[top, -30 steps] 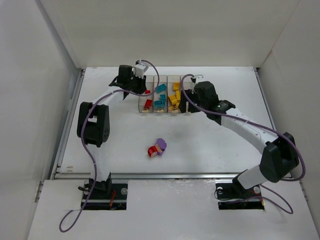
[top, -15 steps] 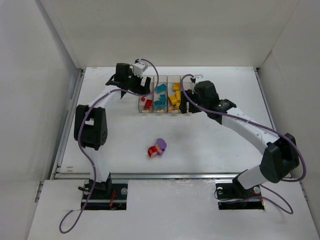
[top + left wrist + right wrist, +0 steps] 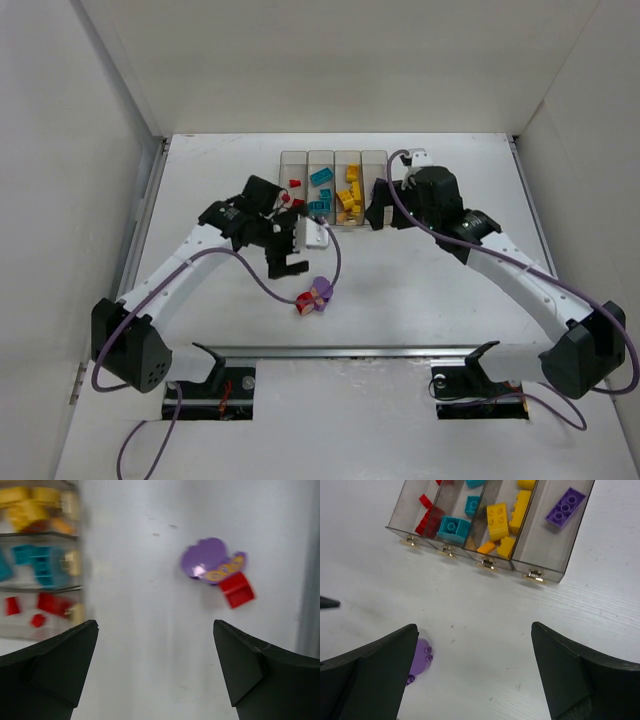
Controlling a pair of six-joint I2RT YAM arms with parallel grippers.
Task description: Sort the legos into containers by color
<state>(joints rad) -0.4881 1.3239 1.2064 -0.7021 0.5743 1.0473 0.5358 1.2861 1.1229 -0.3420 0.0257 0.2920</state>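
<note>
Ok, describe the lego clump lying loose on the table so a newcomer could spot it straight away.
On the white table, find the row of four clear bins at the far middle, then come toward the near edge. Alone on the open surface lies the clump: a rounded purple piece joined to a small red brick. Nothing else of its kind lies outside a bin.

Bright, even light; left wrist view motion-blurred.
</note>
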